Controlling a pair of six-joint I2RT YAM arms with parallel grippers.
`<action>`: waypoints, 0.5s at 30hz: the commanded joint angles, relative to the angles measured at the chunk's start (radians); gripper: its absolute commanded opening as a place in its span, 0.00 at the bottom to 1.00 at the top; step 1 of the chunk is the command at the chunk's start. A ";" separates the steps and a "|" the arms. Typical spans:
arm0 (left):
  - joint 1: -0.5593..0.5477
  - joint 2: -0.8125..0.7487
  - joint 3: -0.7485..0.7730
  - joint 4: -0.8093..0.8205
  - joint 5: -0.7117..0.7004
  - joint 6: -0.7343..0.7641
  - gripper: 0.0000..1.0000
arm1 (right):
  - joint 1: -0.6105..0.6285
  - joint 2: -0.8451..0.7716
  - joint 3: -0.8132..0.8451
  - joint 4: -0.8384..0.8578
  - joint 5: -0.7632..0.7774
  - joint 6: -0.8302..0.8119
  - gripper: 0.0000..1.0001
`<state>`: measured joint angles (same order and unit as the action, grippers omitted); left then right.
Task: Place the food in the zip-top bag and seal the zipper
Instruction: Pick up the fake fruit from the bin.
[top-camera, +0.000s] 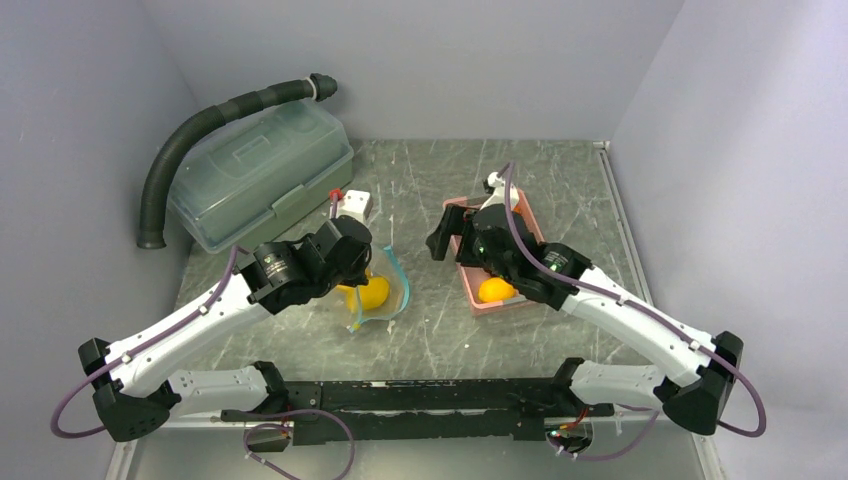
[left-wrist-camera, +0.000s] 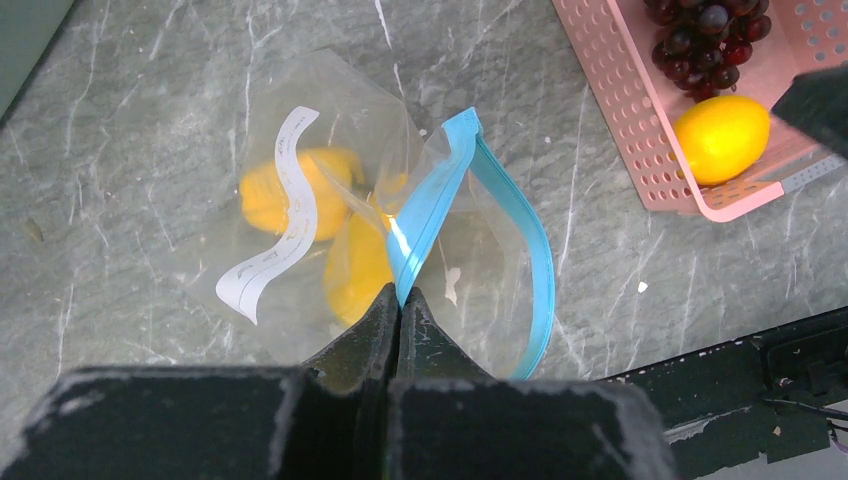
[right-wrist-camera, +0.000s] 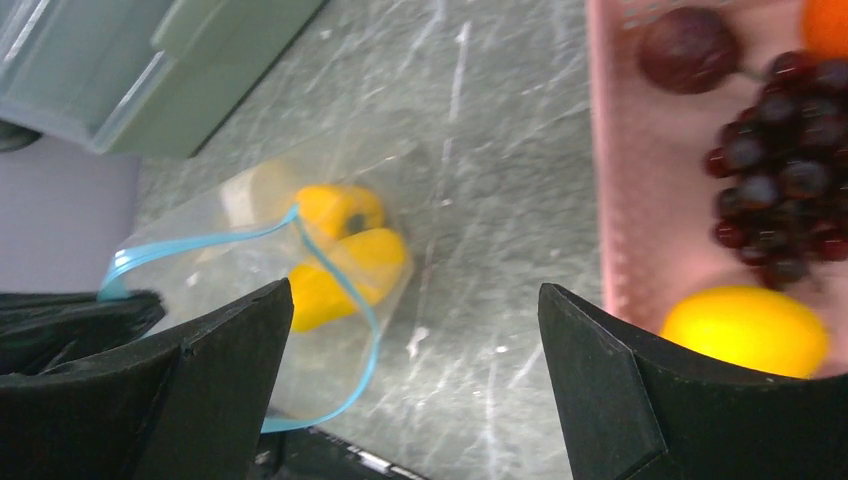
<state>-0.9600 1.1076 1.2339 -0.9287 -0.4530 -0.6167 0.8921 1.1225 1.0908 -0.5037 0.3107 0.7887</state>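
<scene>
Zip-top bag (left-wrist-camera: 330, 100): hung left of centre in the left wrist view, held up by its mouth, mouth gaping toward the lower right. Held two yellow pieces (left-wrist-camera: 275, 190) side by side, partly behind the curled white label (left-wrist-camera: 275, 230). Zipper (left-wrist-camera: 520, 230): pinched on its nearer lip by the left gripper (left-wrist-camera: 400, 300), jaws closed tight on the teal strip at bottom centre of that frame, with the other lip curving free to the right. Right gripper (right-wrist-camera: 415, 290): hung with jaws spread wide, gripping nothing, above bare table between bag at left and pink basket (right-wrist-camera: 610, 200) at right. Inside the basket, at upper right of the left wrist view: third yellow piece (left-wrist-camera: 720, 135) in the lower corner, grape bunch (left-wrist-camera: 705, 40) above it. Seen at the top right of the right wrist view: dark round fruit (right-wrist-camera: 690, 45) and the edge of the orange (right-wrist-camera: 825, 25). At upper left of the top view: green-grey lidded box (top-camera: 260, 175).
</scene>
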 joint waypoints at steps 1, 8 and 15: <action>-0.004 -0.014 0.030 0.013 -0.020 0.018 0.00 | -0.030 0.000 0.071 -0.112 0.153 -0.127 0.96; -0.003 -0.020 0.024 0.025 -0.025 0.028 0.04 | -0.173 0.062 0.080 -0.129 0.120 -0.223 0.99; -0.003 -0.021 0.021 0.028 -0.018 0.035 0.04 | -0.316 0.149 0.087 -0.092 0.084 -0.308 0.99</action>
<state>-0.9600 1.1076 1.2339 -0.9257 -0.4538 -0.6018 0.6277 1.2312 1.1397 -0.6128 0.4053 0.5602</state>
